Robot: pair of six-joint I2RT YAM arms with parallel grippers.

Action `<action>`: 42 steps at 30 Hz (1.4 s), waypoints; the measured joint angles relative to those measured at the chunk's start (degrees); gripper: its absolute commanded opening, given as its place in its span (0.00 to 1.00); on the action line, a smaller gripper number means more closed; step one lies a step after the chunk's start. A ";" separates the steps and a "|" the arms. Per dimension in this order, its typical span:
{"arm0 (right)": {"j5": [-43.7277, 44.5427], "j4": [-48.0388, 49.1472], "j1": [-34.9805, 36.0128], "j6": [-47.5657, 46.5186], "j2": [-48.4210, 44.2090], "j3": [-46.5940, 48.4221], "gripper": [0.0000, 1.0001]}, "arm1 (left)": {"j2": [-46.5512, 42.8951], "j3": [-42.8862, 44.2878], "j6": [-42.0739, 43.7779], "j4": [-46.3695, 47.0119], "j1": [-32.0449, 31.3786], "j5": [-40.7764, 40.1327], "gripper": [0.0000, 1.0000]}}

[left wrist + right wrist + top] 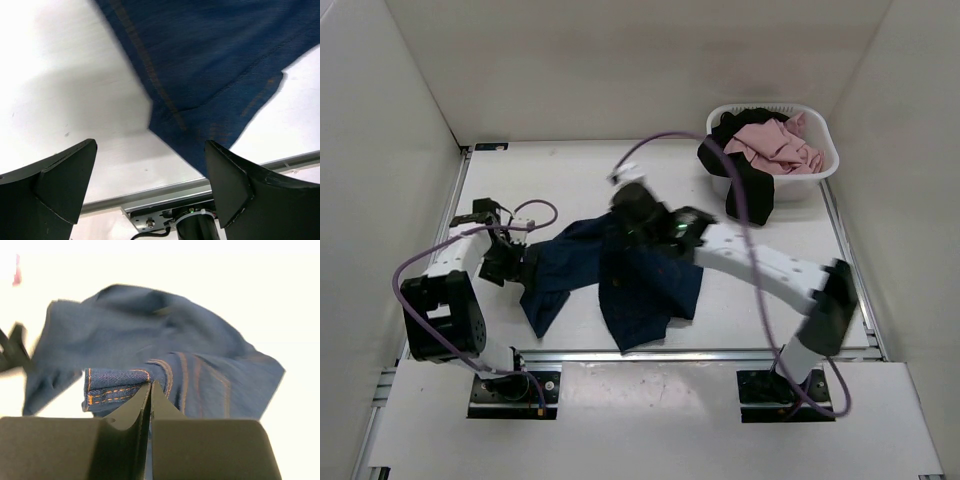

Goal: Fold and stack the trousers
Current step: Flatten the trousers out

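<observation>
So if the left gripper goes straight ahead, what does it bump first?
Most likely the jeans: their edge lies right ahead of the open left gripper. Depth is unclear, so it might touch the table just before them.

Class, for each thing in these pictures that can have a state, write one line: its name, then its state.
Trousers: unfolded, rumpled on the table.
Left fingers: open, holding nothing.
Right fingers: shut on a stitched edge of the trousers.
Basket: upright, holding clothes.
Black garment: draped over the basket's rim.
Pink garment: crumpled inside the basket.
</observation>
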 measured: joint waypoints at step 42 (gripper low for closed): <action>21.92 -40.09 -35.08 42.34 -39.36 -36.83 0.72 | -12.33 -13.49 22.75 10.82 -5.55 -40.02 1.00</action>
